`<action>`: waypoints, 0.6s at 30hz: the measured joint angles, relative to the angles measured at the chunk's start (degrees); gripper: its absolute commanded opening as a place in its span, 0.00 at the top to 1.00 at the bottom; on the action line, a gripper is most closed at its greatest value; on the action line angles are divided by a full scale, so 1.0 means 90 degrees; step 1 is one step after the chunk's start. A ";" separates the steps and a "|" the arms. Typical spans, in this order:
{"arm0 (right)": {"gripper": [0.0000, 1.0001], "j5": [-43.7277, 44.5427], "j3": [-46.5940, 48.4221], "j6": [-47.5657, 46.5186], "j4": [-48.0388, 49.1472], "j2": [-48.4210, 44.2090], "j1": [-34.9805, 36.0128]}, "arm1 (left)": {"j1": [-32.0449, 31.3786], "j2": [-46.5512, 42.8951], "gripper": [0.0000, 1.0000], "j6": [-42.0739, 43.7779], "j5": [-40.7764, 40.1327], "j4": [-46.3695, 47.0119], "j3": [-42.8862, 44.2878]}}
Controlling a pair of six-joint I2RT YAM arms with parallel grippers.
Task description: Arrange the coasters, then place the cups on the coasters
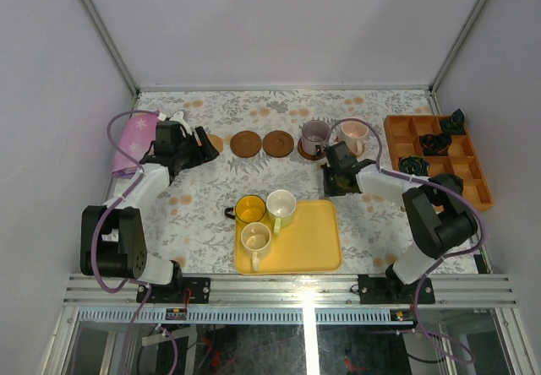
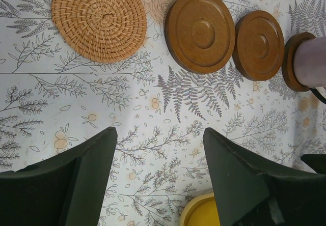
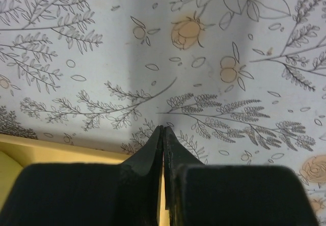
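Observation:
My left gripper (image 1: 204,144) (image 2: 160,134) hangs open and empty over the cloth, just short of a woven tan coaster (image 2: 99,20) (image 1: 216,143). To its right lie two bare dark brown coasters (image 1: 246,144) (image 1: 277,143) (image 2: 199,31) (image 2: 259,45). A third brown coaster (image 2: 292,63) carries the grey-purple cup (image 1: 315,135) (image 2: 317,58). The pale pink cup (image 1: 353,134) stands beside it; what is under it is hidden. My right gripper (image 1: 338,185) (image 3: 163,130) is shut on nothing, low over the cloth. A yellow cup (image 1: 251,209) and two cream cups (image 1: 281,205) (image 1: 255,238) sit on the yellow tray (image 1: 313,240).
An orange divided tray (image 1: 475,165) with small black objects stands at the right edge. A pink roll (image 1: 133,143) lies at the far left. The yellow tray's edge (image 3: 46,145) is just behind my right fingers. Walls close in the table on three sides.

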 measured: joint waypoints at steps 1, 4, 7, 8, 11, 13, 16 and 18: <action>1.00 -0.0032 0.0044 -0.0007 0.0044 0.0027 0.0005 | 0.0000 -0.0005 0.31 0.0000 0.0000 0.0000 0.0000; 1.00 -0.0117 0.0114 -0.0024 0.0119 0.0129 0.0041 | 0.0000 -0.0019 0.31 0.0000 0.0000 -0.0002 0.0000; 1.00 -0.0136 0.0182 -0.0051 0.0146 0.0194 0.0121 | 0.0000 -0.0019 0.31 0.0000 0.0000 -0.0002 0.0000; 1.00 -0.0134 0.0185 -0.0056 0.0148 0.0199 0.0163 | 0.0000 -0.0019 0.31 0.0000 0.0000 -0.0002 0.0000; 1.00 -0.0129 0.0185 -0.0056 0.0131 0.0197 0.0338 | 0.0000 -0.0019 0.31 0.0000 0.0000 -0.0002 0.0000; 1.00 -0.0124 0.0151 -0.0051 0.0117 0.0163 0.0474 | 0.0000 -0.0019 0.31 0.0000 0.0000 -0.0002 0.0000; 1.00 -0.0063 0.0046 -0.0039 0.0090 0.0056 0.0629 | 0.0000 -0.0019 0.31 0.0000 0.0002 -0.0002 0.0000; 1.00 -0.0017 0.0007 -0.0017 0.0017 -0.0002 0.0680 | 0.0000 -0.0019 0.31 0.0000 0.0002 -0.0002 0.0000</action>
